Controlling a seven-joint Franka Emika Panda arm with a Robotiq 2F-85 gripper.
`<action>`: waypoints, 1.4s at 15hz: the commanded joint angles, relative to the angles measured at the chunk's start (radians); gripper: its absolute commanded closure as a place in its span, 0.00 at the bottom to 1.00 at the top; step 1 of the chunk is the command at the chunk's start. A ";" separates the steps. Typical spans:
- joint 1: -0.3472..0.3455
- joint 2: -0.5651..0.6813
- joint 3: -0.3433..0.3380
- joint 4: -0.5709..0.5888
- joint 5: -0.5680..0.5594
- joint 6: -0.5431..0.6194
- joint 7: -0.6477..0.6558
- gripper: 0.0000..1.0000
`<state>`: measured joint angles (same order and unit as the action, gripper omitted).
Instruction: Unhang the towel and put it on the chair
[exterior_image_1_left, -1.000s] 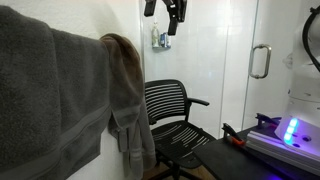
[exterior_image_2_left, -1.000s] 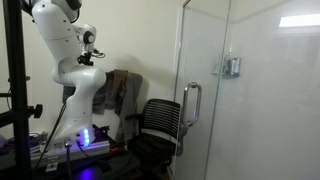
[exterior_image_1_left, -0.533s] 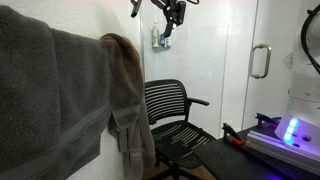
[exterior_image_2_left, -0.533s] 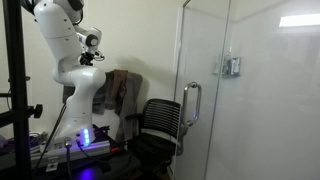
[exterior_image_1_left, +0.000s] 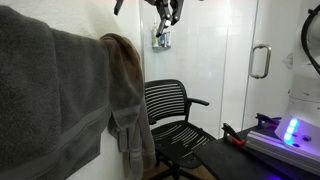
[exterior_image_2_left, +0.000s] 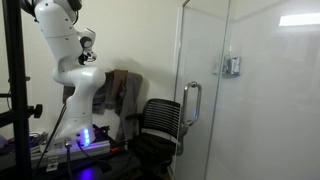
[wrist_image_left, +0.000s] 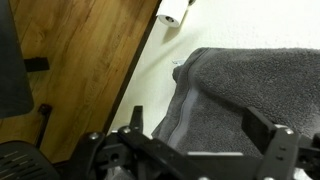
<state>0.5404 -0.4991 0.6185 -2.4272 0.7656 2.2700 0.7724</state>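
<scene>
The dark grey towel (exterior_image_1_left: 50, 95) hangs over a rail on the wall, large in the left foreground; it also shows in the other exterior view (exterior_image_2_left: 130, 95). A narrower brownish towel (exterior_image_1_left: 125, 90) hangs beside it. The black chair (exterior_image_1_left: 172, 115) (exterior_image_2_left: 160, 125) stands below and just past the towels. My gripper (exterior_image_1_left: 165, 12) is high up, above the towels and chair. In the wrist view the gripper (wrist_image_left: 200, 125) is open and empty, looking down on grey terry cloth (wrist_image_left: 250, 85) below.
A glass shower door with a metal handle (exterior_image_1_left: 260, 60) (exterior_image_2_left: 190, 103) stands beside the chair. The robot's base with a blue light (exterior_image_1_left: 290, 130) (exterior_image_2_left: 85, 140) is close by. The wood floor (wrist_image_left: 80, 60) and white wall show in the wrist view.
The gripper has moved sideways and turned at the top of the exterior view. The towels and chair have not moved.
</scene>
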 joint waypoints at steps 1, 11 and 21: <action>-0.014 0.051 0.010 0.000 0.126 0.132 0.028 0.00; -0.035 0.316 0.176 0.065 0.380 0.624 -0.013 0.00; 0.052 0.330 0.148 0.108 0.526 0.629 -0.192 0.00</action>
<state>0.5470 -0.2031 0.7803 -2.3736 1.1778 2.8769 0.7114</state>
